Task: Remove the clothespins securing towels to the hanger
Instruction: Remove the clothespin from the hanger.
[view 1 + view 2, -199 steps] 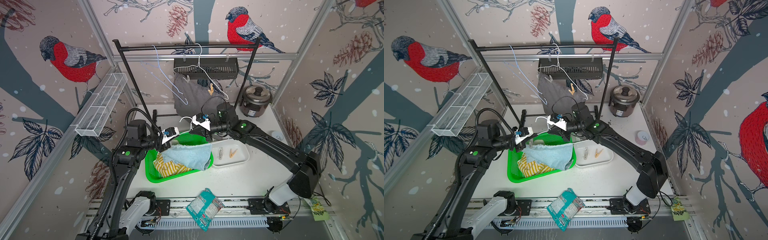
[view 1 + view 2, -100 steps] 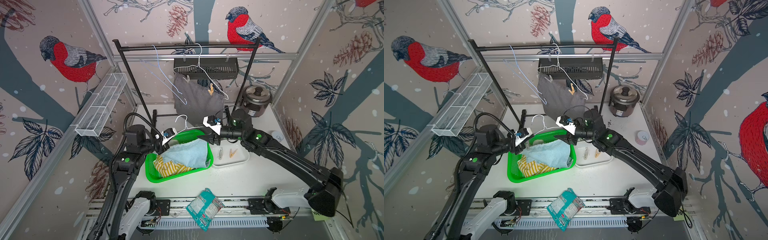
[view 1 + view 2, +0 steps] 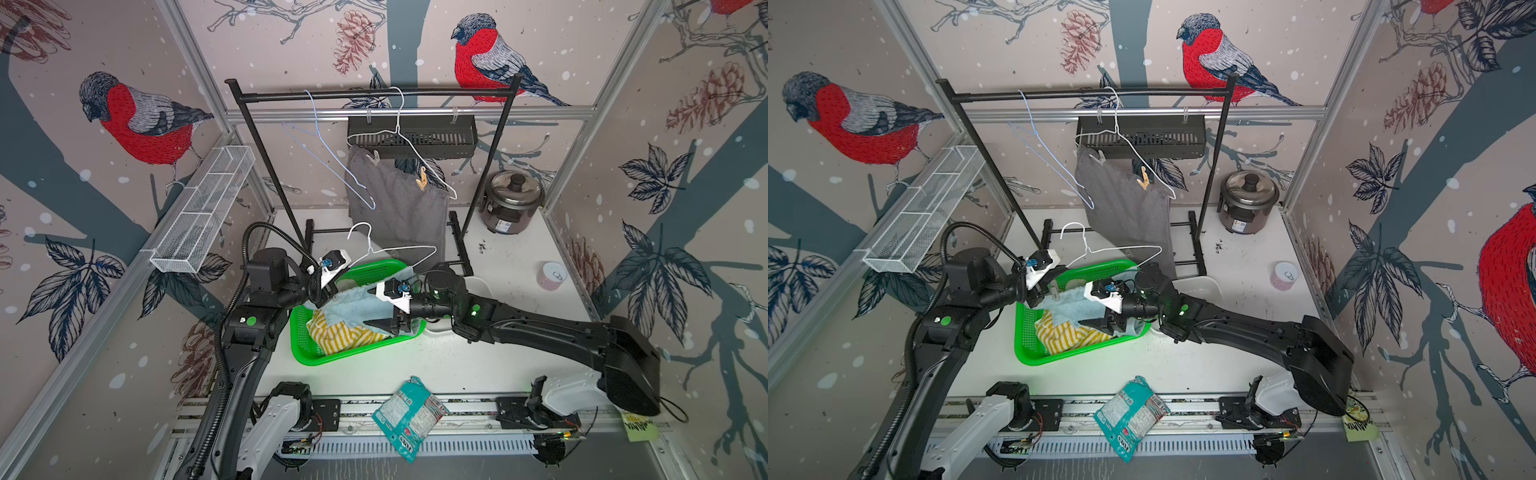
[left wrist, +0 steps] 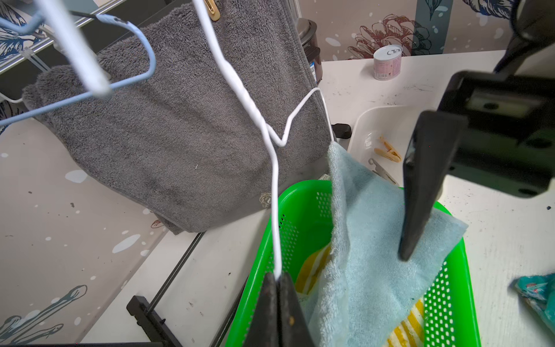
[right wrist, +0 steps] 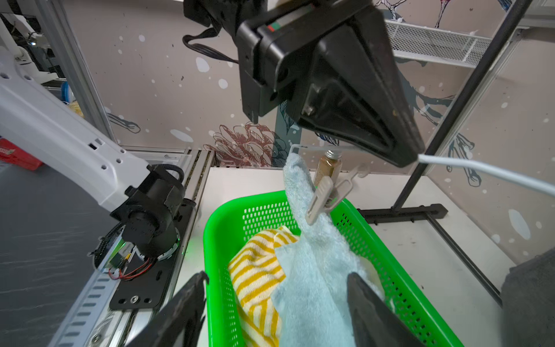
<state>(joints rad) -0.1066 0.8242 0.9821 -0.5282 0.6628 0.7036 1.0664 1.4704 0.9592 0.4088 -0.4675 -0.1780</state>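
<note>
At the green plastic basket's (image 3: 301, 345) ten o'clock, our left gripper (image 4: 277, 278) is clamped on the white wire hanger (image 4: 274, 195); a grey plastic clothespin (image 5: 326, 195) grips the light blue terry towel (image 5: 315, 270) hanging from it. At three o'clock, our right gripper (image 5: 277, 276) hovers over that towel, jaws apart.

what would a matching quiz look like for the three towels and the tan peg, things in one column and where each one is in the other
Things:
1. light blue towel
2. dark grey towel
3. striped towel
4. tan clothespin

Places:
A. in the white tray
B. hanging at the rack
C. lying low in the green basket
D. one corner up on the white hanger gripped by the left tool

Pairs: 1-D, 2-B, 3-C, 4-A
</note>
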